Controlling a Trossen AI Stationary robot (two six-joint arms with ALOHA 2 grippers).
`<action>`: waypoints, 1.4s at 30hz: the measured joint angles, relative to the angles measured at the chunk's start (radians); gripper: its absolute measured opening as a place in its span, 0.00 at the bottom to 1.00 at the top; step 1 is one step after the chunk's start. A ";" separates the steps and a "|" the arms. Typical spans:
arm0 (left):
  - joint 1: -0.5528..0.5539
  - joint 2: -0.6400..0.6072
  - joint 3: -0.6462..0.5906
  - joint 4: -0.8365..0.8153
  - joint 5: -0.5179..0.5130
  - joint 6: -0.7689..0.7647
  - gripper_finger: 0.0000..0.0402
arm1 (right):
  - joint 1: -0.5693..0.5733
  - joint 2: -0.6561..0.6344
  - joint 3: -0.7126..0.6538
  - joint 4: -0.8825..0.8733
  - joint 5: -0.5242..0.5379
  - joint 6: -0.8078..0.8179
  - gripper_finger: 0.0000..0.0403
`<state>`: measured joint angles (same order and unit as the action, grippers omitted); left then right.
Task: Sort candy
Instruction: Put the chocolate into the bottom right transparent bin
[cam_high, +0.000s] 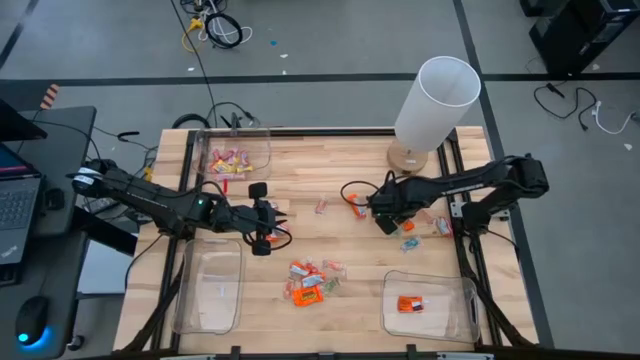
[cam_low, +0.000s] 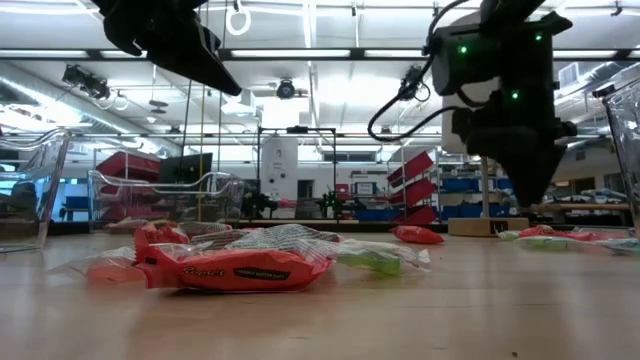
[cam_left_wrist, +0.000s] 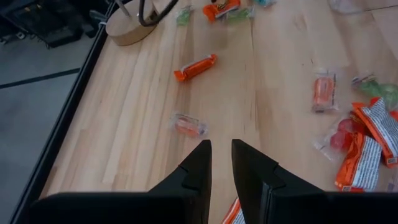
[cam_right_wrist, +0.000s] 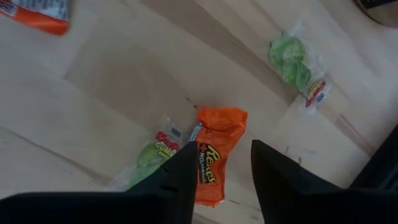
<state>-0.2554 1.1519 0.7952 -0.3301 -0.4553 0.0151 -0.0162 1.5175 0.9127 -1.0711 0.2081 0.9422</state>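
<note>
Wooden tabletop (cam_high: 330, 170), pale planks, with clear bins at its corners and a white lamp (cam_high: 432, 110) at the far right. Right gripper (cam_right_wrist: 224, 168) hangs low over the right-hand part of the table, fingers parted with an orange candy (cam_right_wrist: 214, 163) lying in the gap, wrapper on the wood, not pinched; a green-and-red sweet (cam_right_wrist: 154, 152) sits touching it on one side, another green sweet (cam_right_wrist: 292, 62) lies apart. Step in hand reads as picking the orange piece for the near-right bin (cam_high: 430, 305), which already holds one orange sweet. To do it well: come straight down, centre the fingers across the wrapper's narrow width, and avoid catching the touching green piece; crinkly film will likely slip, so close fully before lifting. Left gripper (cam_left_wrist: 221, 163) hovers mid-left, fingers narrowly apart, nothing between them. Main candy pile (cam_high: 310, 282) waits at table centre-front.
</note>
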 joint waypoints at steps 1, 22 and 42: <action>0.000 0.000 0.000 -0.003 0.000 0.000 0.17 | 0.000 0.008 0.000 0.001 0.000 -0.002 0.35; 0.000 0.000 0.000 -0.005 0.000 -0.023 0.17 | -0.005 0.033 -0.156 0.206 -0.019 -0.002 0.27; 0.005 0.002 0.000 0.165 -0.002 -0.018 0.17 | 0.032 0.015 -0.046 0.209 0.041 -0.148 0.01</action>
<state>-0.2500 1.1537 0.7952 -0.1655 -0.4568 -0.0033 0.0157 1.5320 0.8670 -0.8624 0.2491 0.7943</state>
